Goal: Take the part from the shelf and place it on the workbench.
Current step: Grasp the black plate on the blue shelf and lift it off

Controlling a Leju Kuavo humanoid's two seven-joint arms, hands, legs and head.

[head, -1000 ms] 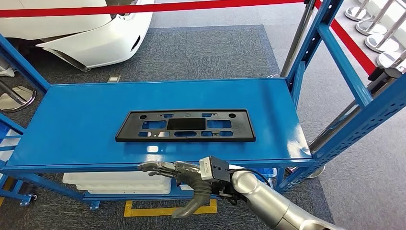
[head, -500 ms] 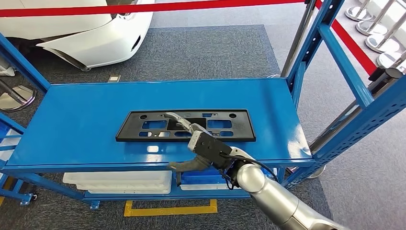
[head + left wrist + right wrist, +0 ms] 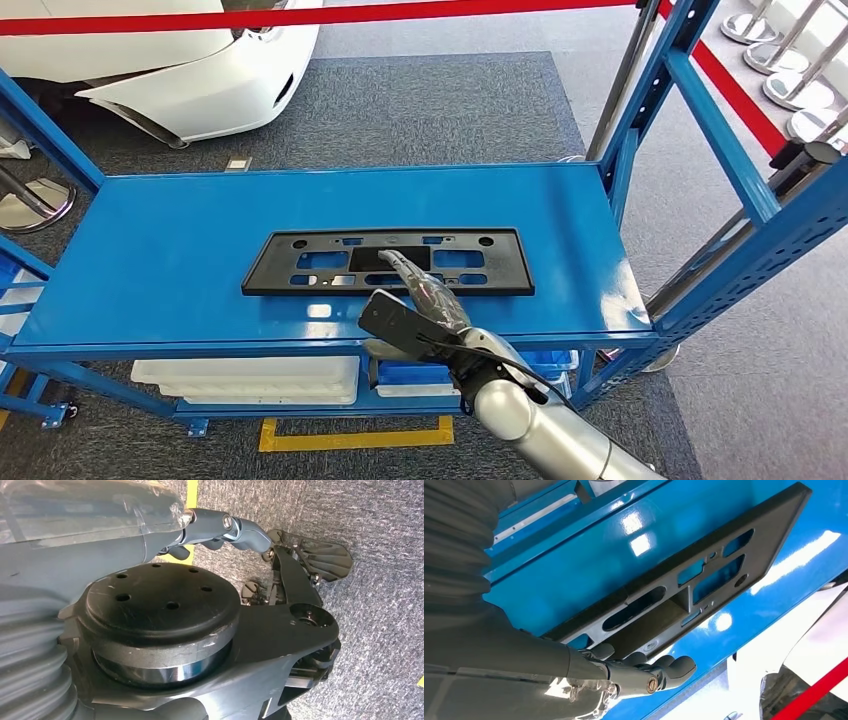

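Note:
The part is a long black plastic plate with several cut-outs [image 3: 300,262], lying flat in the middle of the blue shelf top [image 3: 150,250]. My right hand [image 3: 425,295] reaches over the shelf's front edge, its fingers stretched out above the plate's near long side, just right of its middle. In the right wrist view the fingers [image 3: 644,675] lie close along the plate [image 3: 704,575] and grip nothing; I cannot tell whether they touch it. My left hand [image 3: 220,525] hangs low over grey carpet and holds nothing.
Blue shelf uprights [image 3: 700,100] rise at the right and a blue post at the left. A white car bumper [image 3: 190,90] and red barrier tape [image 3: 300,15] lie beyond. A white bin [image 3: 245,380] sits on the lower shelf. Stanchion bases [image 3: 800,80] stand at far right.
My right hand has come forward from the shelf's front edge and down over the shelf top, ending above the plate's near side. The plate has not moved.

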